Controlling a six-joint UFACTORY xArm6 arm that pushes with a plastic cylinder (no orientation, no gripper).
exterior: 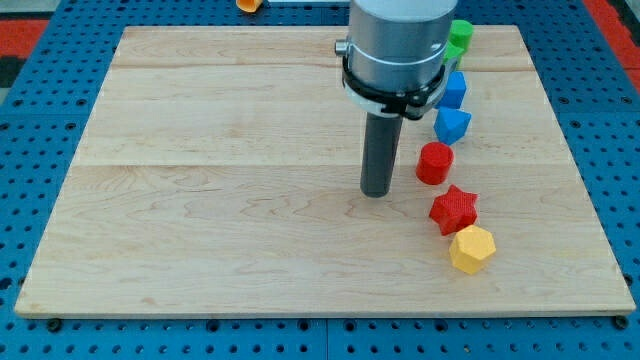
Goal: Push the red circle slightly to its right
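Observation:
The red circle [434, 163] is a short red cylinder lying on the wooden board [220, 200] right of centre. My tip [377, 192] rests on the board just to the circle's left and slightly below it, with a small gap between them. A red star [454, 209] lies just below and right of the circle. A blue block [452, 124] lies just above the circle.
A yellow hexagon block [472, 249] lies below the red star. Another blue block [455, 89] and two green blocks [460, 36] run up toward the board's top edge, partly hidden by the arm body [398, 50]. An orange object [248, 5] sits beyond the top edge.

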